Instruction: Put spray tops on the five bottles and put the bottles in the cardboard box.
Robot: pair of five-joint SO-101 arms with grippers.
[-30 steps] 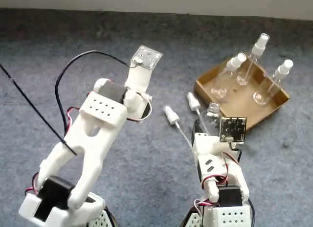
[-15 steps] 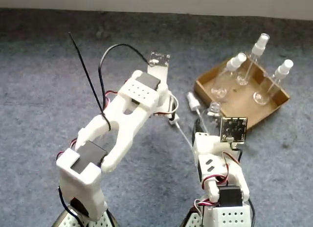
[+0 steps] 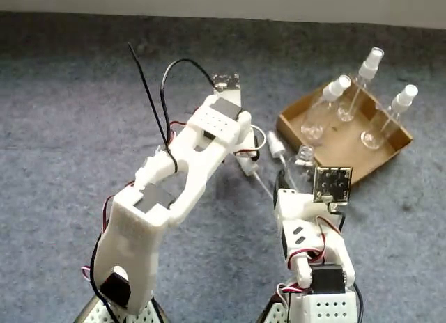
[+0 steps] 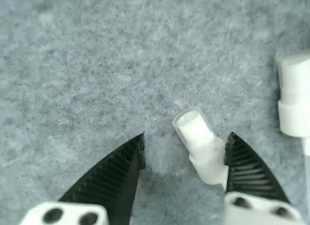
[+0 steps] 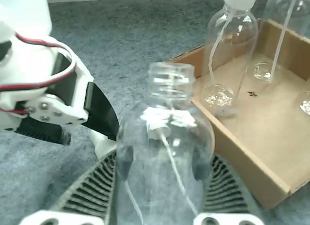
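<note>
Left gripper [image 4: 186,137] is down at the carpet [image 4: 97,65], jaws wide open and astride a loose spray top [image 4: 199,145] that touches one jaw; nothing is gripped. A second spray top [image 4: 293,101] lies just beside it. Right gripper [image 5: 162,164] is clamped on an uncapped bottle [image 5: 167,133], upright, just beside the near-left edge of the cardboard box [image 3: 343,147]. Three capped bottles [image 3: 324,107] stand in the box.

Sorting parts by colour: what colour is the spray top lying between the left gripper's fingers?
The spray top is white; the left wrist view shows it best.
</note>
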